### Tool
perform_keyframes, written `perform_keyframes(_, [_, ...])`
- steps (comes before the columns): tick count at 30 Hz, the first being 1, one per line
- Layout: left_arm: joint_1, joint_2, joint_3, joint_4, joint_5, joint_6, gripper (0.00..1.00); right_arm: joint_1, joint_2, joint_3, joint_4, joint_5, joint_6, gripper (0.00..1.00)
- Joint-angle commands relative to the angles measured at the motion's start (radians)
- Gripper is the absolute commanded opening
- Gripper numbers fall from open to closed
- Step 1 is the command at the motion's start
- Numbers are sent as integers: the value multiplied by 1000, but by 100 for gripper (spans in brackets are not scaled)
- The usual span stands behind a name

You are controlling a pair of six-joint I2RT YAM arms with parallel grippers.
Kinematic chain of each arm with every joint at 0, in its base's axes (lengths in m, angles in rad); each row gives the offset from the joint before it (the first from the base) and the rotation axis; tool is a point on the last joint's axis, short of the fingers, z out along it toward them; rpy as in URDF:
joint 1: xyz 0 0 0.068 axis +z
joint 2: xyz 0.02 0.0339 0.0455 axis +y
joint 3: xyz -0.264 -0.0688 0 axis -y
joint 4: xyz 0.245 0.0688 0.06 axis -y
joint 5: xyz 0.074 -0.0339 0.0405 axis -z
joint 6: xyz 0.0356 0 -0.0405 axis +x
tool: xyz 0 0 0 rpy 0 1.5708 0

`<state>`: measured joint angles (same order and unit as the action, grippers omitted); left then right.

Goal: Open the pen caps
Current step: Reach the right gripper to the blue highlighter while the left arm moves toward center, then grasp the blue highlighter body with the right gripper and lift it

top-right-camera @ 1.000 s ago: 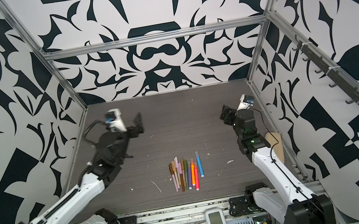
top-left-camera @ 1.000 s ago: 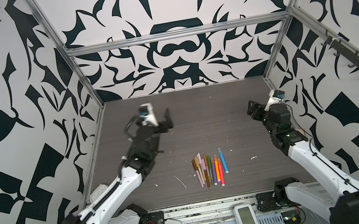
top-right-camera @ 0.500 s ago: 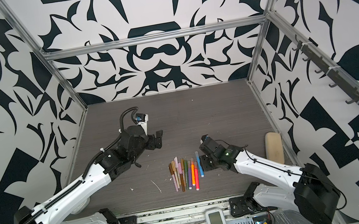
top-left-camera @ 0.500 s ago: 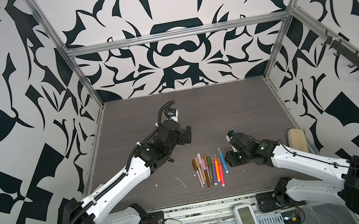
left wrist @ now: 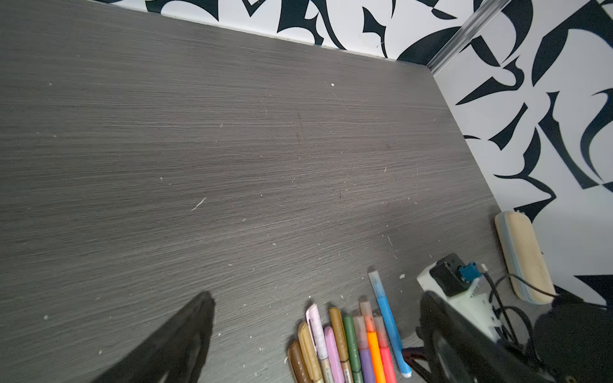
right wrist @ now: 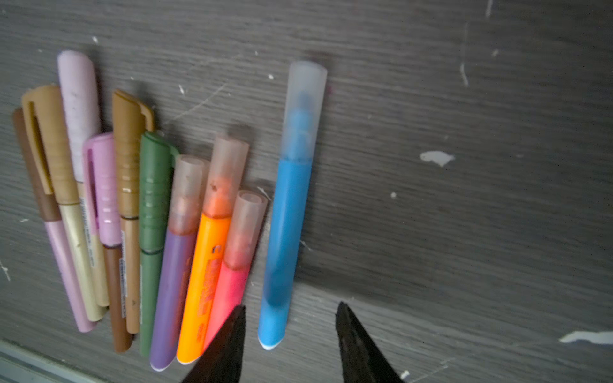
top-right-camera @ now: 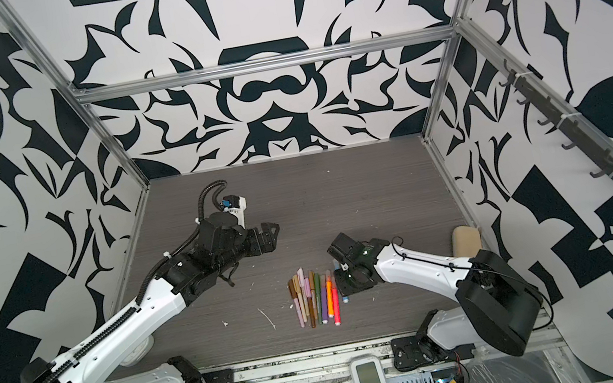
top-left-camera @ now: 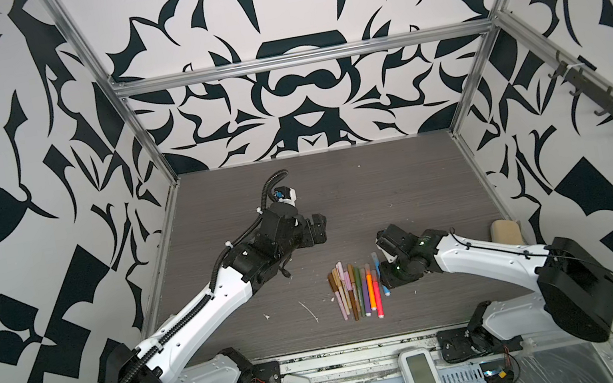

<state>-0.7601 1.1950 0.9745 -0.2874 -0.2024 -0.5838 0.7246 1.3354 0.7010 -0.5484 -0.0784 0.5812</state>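
No text can be read; the print on the orange pen is too blurred

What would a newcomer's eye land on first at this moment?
The bright row of capped pens near the front of the dark table stands out against the loud black-and-white walls. The blue pen lies slightly apart on the row's right, and the right claw stands open astride the end away from its cap. The left claw hangs open behind and left of the row, holding nothing.
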Motion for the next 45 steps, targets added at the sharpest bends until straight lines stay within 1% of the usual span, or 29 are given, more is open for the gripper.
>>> perform_keyframes(1, [1, 8, -39, 50, 21, -64, 99, 7, 2, 32, -4, 7, 19, 41])
perform_keyframes(3, [2, 29, -46, 72, 50, -87, 99, 11, 12, 40, -13, 19, 22, 38])
perform_keyframes(5, [1, 60, -37, 54, 68, -112, 99, 16, 18, 40, -18, 31, 23, 35])
perform_keyframes(7, [2, 71, -24, 32, 73, -120, 99, 15, 26, 35, -17, 34, 23, 34])
perform_keyframes(9, [2, 72, -29, 47, 87, -111, 99, 17, 37, 27, -4, 25, 25, 34])
perform_keyframes(12, [1, 71, -41, 93, 141, -85, 99, 18, 56, 19, 20, 11, 25, 34])
perform_keyframes(14, [1, 115, -24, 67, 144, -79, 99, 18, 77, 18, 26, 14, 25, 33])
perform_keyframes(15, [2, 125, -12, 43, 137, -79, 99, 19, 88, 20, 23, 19, 28, 32])
perform_keyframes(17, [4, 146, 19, -3, 159, -76, 99, 18, 109, 28, -10, 74, 51, 22])
perform_keyframes(20, [4, 169, 42, -19, 227, -63, 99, 18, 124, 32, -58, 151, 87, 22])
perform_keyframes(22, [4, 169, 36, -19, 229, -80, 99, 18, 115, 20, -65, 172, 107, 21])
perform_keyframes(25, [4, 167, 20, -10, 240, -98, 99, 18, 100, 8, -65, 179, 112, 12])
perform_keyframes(26, [4, 169, 15, -1, 259, -101, 100, 18, 93, 8, -60, 160, 112, 8])
perform_keyframes(28, [4, 179, 10, 26, 317, -108, 97, 17, 62, 16, -60, 134, 96, 4])
perform_keyframes(30, [4, 204, 16, 62, 409, -120, 92, 14, 10, 36, -58, 90, 60, 2])
perform_keyframes(31, [4, 218, 26, 67, 441, -131, 91, 12, -14, 50, -53, 55, 39, 2])
perform_keyframes(33, [4, 256, 51, 83, 521, -165, 86, 3, -62, 78, -37, -55, -5, 0])
perform_keyframes(34, [4, 269, 60, 96, 556, -185, 80, -1, -76, 95, -34, -103, -20, 0])
perform_keyframes(35, [4, 284, 65, 114, 585, -214, 77, -3, -89, 112, -34, -152, -27, 0])
perform_keyframes(38, [3, 305, 58, 175, 618, -307, 71, -4, -117, 150, -29, -251, -28, 0])
perform_keyframes(41, [3, 318, 49, 197, 624, -356, 63, -5, -145, 155, -1, -291, 12, 0])
perform_keyframes(45, [3, 332, 29, 254, 660, -403, 62, -5, -159, 157, 25, -330, 44, 0])
